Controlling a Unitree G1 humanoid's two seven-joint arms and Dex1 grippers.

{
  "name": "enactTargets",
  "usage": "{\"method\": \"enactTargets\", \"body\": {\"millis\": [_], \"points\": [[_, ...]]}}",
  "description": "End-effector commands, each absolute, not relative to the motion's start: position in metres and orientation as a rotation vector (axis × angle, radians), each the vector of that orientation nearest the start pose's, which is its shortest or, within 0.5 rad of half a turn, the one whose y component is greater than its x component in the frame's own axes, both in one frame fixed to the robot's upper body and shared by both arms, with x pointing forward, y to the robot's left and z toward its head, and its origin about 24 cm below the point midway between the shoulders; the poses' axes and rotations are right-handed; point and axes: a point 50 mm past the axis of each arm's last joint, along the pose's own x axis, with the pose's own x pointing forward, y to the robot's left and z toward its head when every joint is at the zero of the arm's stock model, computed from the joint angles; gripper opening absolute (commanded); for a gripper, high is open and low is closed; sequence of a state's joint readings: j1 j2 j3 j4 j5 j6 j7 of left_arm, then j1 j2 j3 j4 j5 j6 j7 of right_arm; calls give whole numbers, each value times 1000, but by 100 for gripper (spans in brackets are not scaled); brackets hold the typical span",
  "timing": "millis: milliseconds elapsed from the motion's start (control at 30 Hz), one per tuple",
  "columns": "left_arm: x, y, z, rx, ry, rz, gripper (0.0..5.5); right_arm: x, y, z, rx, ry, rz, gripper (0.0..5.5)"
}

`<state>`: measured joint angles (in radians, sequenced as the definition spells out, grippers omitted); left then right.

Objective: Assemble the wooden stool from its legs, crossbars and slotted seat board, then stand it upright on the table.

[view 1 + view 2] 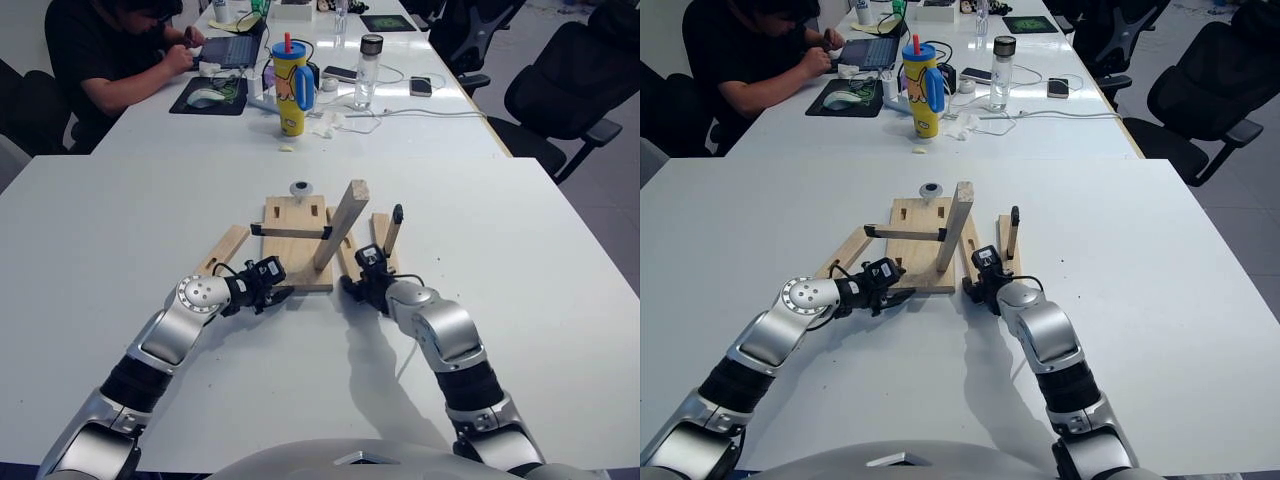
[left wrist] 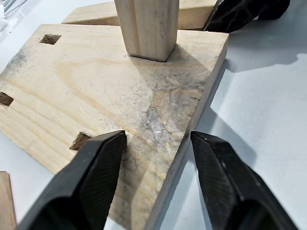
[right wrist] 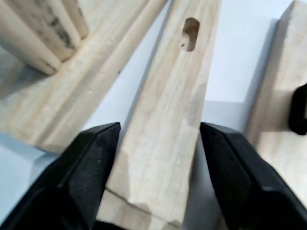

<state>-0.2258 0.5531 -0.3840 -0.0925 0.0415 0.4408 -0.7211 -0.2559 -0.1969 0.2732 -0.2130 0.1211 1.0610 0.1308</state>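
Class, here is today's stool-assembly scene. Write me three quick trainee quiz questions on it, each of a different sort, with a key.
1. True or false: one leg already stands in the seat board.
2. The right end effector straddles: A) a loose leg B) a crossbar C) a bottle.
3. Fill in: the left end effector, at the board's near corner, is ____ (open or shut).
Key: 1 true; 2 A; 3 open.

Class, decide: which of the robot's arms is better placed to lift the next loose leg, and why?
Right. The right gripper is open astride a loose leg lying beside the seat board. The left gripper is open at the board's near corner, better suited to steadying it.
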Motion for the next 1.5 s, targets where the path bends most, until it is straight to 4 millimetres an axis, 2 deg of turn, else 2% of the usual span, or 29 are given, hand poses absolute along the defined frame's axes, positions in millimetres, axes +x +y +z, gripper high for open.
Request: {"method": "enactTargets", "body": {"millis": [33,233,367,433,567,667,767,867,1000,1067,1167,1233,1367,1500], "points": [[220,150,-6,491,745,-998,251,262,-119,40,-205,698,366,305],[220,132,-2,480,713,-1016,251,270,-115,33,-113,710,337,305],[220,125,-4,489,712,-1006,251,274,-116,27,-131,716,313,305],[220,123,-4,492,712,-1002,251,274,-117,23,-144,716,307,281],[225,132,-3,523,715,-967,251,273,-119,20,-150,691,291,223],[233,140,3,546,679,-942,251,274,-121,22,-140,641,279,210],[245,139,18,541,558,-931,251,282,-119,39,-85,504,277,208],[254,138,31,551,443,-930,251,288,-118,65,8,334,279,208],[256,140,38,541,394,-974,251,291,-125,94,70,171,242,208],[254,140,41,532,382,-1005,251,291,-128,112,81,92,235,208],[253,143,52,519,370,-1040,251,290,-134,152,119,-52,258,208],[250,144,61,448,373,-1079,267,290,-139,177,159,-137,292,208],[240,144,99,164,366,-1184,314,283,-149,226,337,-254,536,208],[229,152,133,-95,337,-1291,380,265,-168,241,393,-263,746,208]]}}
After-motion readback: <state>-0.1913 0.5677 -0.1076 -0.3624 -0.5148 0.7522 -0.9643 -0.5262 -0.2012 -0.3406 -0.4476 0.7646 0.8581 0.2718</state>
